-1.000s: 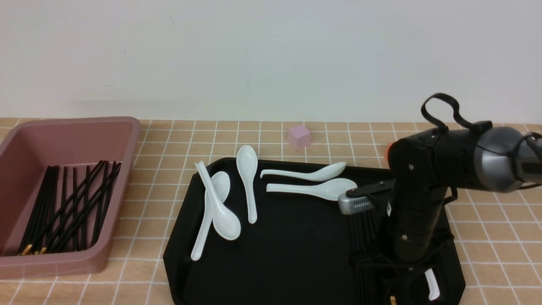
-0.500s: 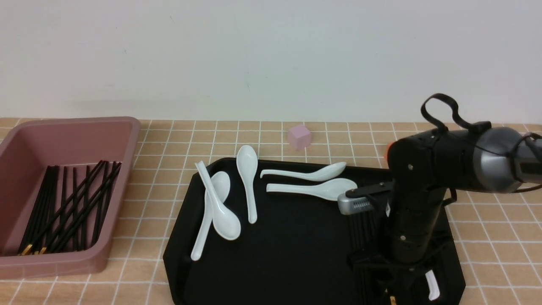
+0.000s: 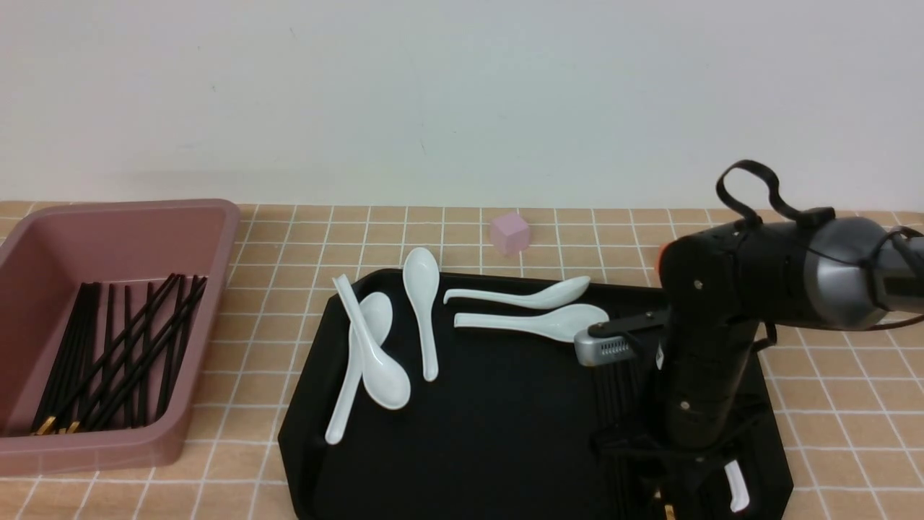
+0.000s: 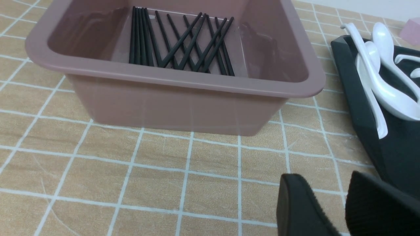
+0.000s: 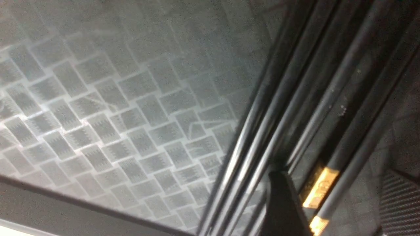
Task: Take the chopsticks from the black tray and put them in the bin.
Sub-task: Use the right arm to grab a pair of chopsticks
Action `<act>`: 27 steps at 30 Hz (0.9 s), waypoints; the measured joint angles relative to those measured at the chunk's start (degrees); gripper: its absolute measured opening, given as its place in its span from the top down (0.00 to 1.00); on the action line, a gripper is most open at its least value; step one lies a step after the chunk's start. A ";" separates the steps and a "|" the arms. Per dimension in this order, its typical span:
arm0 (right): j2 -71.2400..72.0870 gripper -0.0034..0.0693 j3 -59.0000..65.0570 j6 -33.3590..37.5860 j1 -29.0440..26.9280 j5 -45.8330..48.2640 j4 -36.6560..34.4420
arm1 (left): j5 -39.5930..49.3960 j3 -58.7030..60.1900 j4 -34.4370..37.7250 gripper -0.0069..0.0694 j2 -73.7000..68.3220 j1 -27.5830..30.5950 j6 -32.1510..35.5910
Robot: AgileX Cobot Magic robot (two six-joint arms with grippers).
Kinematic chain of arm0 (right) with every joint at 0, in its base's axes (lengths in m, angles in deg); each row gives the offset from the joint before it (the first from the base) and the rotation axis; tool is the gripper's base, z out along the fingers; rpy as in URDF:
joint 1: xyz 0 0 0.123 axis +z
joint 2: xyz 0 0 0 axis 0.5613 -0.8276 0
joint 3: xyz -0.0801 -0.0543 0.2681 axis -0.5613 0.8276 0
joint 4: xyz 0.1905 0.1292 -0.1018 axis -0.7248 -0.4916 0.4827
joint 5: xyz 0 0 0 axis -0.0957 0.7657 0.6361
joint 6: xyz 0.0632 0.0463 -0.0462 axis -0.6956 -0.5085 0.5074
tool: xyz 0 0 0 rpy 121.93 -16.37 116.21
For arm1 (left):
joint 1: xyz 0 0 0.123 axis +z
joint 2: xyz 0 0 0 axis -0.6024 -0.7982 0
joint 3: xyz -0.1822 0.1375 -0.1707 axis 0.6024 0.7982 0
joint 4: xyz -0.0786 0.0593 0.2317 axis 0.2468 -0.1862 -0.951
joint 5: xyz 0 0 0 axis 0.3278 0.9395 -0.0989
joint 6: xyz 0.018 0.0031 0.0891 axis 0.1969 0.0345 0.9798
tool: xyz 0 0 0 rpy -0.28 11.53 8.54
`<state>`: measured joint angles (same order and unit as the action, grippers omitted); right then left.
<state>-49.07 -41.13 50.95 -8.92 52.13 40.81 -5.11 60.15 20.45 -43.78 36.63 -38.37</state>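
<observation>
Where your right gripper (image 5: 339, 196) stands low on the black tray (image 3: 491, 448), note its fingers (image 5: 282, 209) spread wide to either side of just two of the chopsticks (image 5: 275, 98), clamping nothing; its own arm (image 3: 707, 361) hides it from you in the front view

Around that gripper:
– white spoon handle (image 3: 735, 485): on the tray just to its right, half hidden by the arm
– two white spoons (image 3: 534, 310): lying crosswise beyond it, past the far tips of the sticks; the nearer bowl sits close to the wrist camera housing (image 3: 603, 350)
– single spoon (image 3: 422, 310) and crossed pair (image 3: 368, 354): beyond and well to its left, lying between it and the bin (image 3: 108, 332)
– pink cube (image 3: 510, 232): off the tray on the tiled tabletop (image 3: 830, 404), far beyond it
– bin: well apart to its left, off the tray, holding a loose fan of further chopsticks (image 4: 183, 46), gold ends at the near wall

Chopsticks at the gripper: several, side by side and near parallel, flat on the right part of the tray; long axis runs from the near edge away towards the wall, only two passing between the fingers, the rest outside them; gold-banded ends (image 5: 320, 185) at the gripper, plain tips pointing away from it

Left gripper (image 4: 328, 183): fingers a little apart, empty, above bare tabletop, with the bin just ahead of it and the tray's edge near
</observation>
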 joint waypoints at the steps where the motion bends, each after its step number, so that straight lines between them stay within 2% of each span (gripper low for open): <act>1: -0.13 0.40 -0.12 0.00 0.00 -0.01 -0.24 | 0.00 0.00 0.00 0.60 0.00 0.00 0.00; 6: -0.52 0.42 -0.37 0.00 0.00 0.22 -0.19 | 0.00 0.00 0.00 0.60 0.00 0.00 0.00; 10: -0.57 0.55 -0.42 0.00 0.00 0.29 0.39 | 0.00 0.00 0.00 0.60 0.00 0.00 0.00; 12: -0.58 0.67 -0.42 -0.13 0.00 0.45 0.74 | 0.00 0.00 0.00 0.60 0.00 0.00 0.00; 13: -0.58 0.70 -0.49 -0.14 -0.06 0.45 0.74 | 0.00 0.00 0.00 0.60 0.00 0.00 0.00; 27: -0.63 0.69 -0.48 -0.01 -0.06 1.36 0.70 | 0.00 0.00 0.00 0.60 0.00 0.00 0.00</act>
<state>-49.71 -41.61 50.95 -8.98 53.50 41.51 -5.11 60.15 20.45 -43.78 36.63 -38.37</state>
